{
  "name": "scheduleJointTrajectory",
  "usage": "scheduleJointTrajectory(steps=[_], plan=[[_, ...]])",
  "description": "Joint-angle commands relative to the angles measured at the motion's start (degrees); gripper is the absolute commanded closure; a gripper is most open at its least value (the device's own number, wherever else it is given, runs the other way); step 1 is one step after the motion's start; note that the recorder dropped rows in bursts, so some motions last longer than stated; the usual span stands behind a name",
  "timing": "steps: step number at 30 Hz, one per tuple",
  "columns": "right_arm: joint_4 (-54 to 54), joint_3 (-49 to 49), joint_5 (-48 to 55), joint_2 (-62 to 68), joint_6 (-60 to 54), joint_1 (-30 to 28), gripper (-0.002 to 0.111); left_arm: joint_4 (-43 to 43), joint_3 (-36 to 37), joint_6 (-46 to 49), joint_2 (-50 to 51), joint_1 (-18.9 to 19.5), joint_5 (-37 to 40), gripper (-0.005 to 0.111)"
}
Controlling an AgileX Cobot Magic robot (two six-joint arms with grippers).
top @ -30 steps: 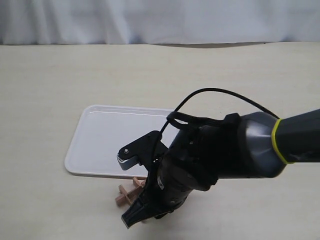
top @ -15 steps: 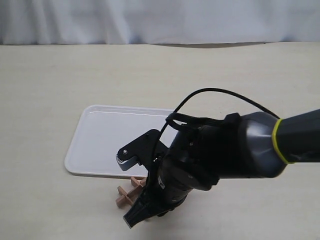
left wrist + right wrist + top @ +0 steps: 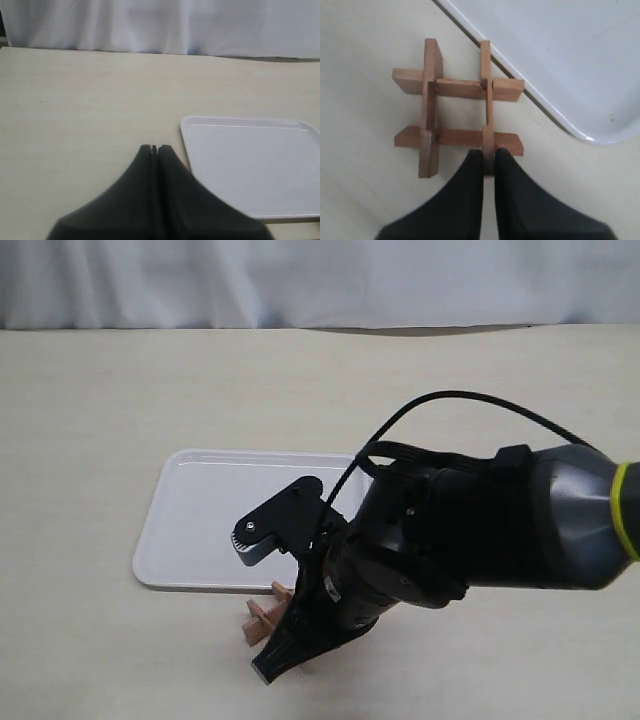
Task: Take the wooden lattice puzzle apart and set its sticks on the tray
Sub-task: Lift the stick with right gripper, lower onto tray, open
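Note:
The wooden lattice puzzle (image 3: 457,107) is a reddish-brown hash of four interlocked sticks lying on the table beside a rounded corner of the white tray (image 3: 555,55). My right gripper (image 3: 488,156) is shut on the near end of one upright stick (image 3: 486,100). In the exterior view the puzzle (image 3: 262,615) peeks out just below the tray's (image 3: 200,520) near rim, mostly hidden under the right arm. My left gripper (image 3: 154,148) is shut with nothing in it, hovering over bare table beside the tray (image 3: 250,165).
The beige table (image 3: 100,420) stretches all round the tray. A white curtain (image 3: 300,280) hangs along the far edge. The bulky right arm with its black cable (image 3: 470,530) covers the tray's right part in the exterior view.
The right arm has shifted slightly right and up in the exterior view, and the puzzle has shifted with it, more of it now hidden under the arm.

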Motion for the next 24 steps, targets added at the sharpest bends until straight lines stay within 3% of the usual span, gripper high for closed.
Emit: scheduleJointTrajectory(steps=[1, 17, 24], plan=[[-0.7, -0.4, 0.4, 0.6, -0.9, -0.1, 0.104, 0.2, 0.1, 0.0, -0.1, -0.1, -0.6, 0.107], [-1.3, -5.1, -1.5, -4.9, -4.6, -0.3, 0.104, 0.2, 0.1, 0.0, -0.1, -0.1, -0.9, 0.107], [-4.8, -8.0, -5.7, -3.2, -4.5, -6.8, 0.104, 0.2, 0.1, 0.0, -0.1, -0.1, -0.8, 0.107]])
